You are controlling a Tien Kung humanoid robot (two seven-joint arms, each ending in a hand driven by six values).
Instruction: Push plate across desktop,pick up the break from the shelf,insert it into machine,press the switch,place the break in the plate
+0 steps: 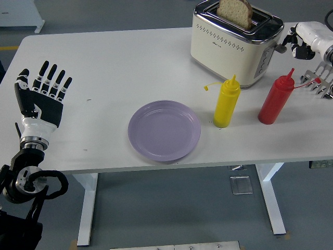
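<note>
Two hands | left hand (43,94) spread wide, table edge | right hand (301,41) curled beside toaster (234,49) lever

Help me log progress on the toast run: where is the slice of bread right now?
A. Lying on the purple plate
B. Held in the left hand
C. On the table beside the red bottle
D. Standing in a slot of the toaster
D. The bread stands upright in the toaster slot, while the purple plate has nothing on it.
</note>
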